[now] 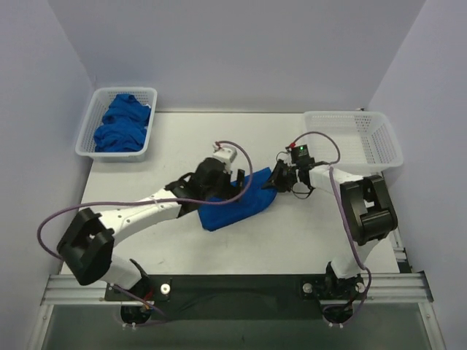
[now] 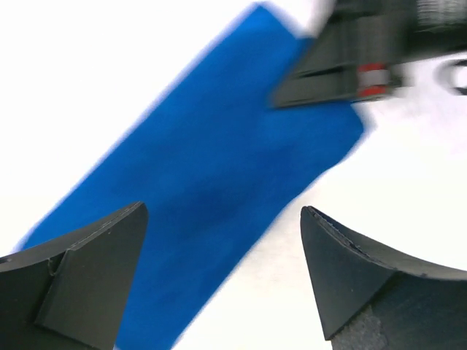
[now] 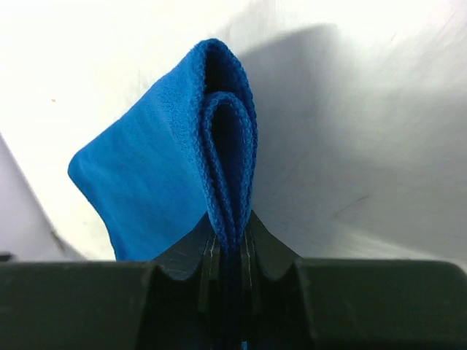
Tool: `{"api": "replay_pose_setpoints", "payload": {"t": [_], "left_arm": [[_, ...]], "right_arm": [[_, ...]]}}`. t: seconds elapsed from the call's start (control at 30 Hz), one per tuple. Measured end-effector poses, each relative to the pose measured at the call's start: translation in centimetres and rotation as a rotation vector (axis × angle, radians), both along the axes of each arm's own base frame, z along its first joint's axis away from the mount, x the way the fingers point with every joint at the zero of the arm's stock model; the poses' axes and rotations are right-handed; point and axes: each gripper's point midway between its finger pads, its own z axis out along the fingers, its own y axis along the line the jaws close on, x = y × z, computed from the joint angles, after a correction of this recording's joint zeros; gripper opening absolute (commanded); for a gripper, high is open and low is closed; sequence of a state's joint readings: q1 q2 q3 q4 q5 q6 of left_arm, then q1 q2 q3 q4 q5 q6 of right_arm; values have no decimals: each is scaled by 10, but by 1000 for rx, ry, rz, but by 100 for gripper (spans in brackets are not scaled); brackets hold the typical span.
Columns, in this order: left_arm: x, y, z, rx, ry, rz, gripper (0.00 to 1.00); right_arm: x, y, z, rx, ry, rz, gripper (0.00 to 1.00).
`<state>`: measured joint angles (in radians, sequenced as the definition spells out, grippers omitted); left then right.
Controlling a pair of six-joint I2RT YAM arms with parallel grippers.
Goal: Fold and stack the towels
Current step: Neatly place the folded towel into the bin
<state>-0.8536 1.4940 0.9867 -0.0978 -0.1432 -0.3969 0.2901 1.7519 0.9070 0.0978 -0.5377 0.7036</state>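
Note:
One blue towel [image 1: 232,208] lies folded into a long strip on the table between the arms. My right gripper [image 1: 276,179] is shut on its right end. In the right wrist view the doubled edge of the towel [image 3: 228,146] rises out of the pinched right gripper [image 3: 230,244]. My left gripper [image 1: 244,184] hovers over the strip's middle, open. In the left wrist view its fingers [image 2: 95,270] stand wide apart above the towel [image 2: 219,160] with nothing between them, and the right gripper [image 2: 343,69] shows at the strip's far end. More towels [image 1: 122,124] lie crumpled in the left basket.
A white mesh basket [image 1: 86,149] holding the crumpled towels stands at the back left corner. A second white mesh basket [image 1: 354,142] stands at the back right with nothing in it. Grey walls close in the table on three sides.

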Motion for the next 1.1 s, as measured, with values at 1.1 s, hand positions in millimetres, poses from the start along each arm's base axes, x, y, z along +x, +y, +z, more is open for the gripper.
{"api": "replay_pose_setpoints", "payload": {"t": [1.1], "left_arm": [[0,178,-32,116,62,359,97]], "right_arm": [[147,-211,184,-607,-417,-28,0]]}}
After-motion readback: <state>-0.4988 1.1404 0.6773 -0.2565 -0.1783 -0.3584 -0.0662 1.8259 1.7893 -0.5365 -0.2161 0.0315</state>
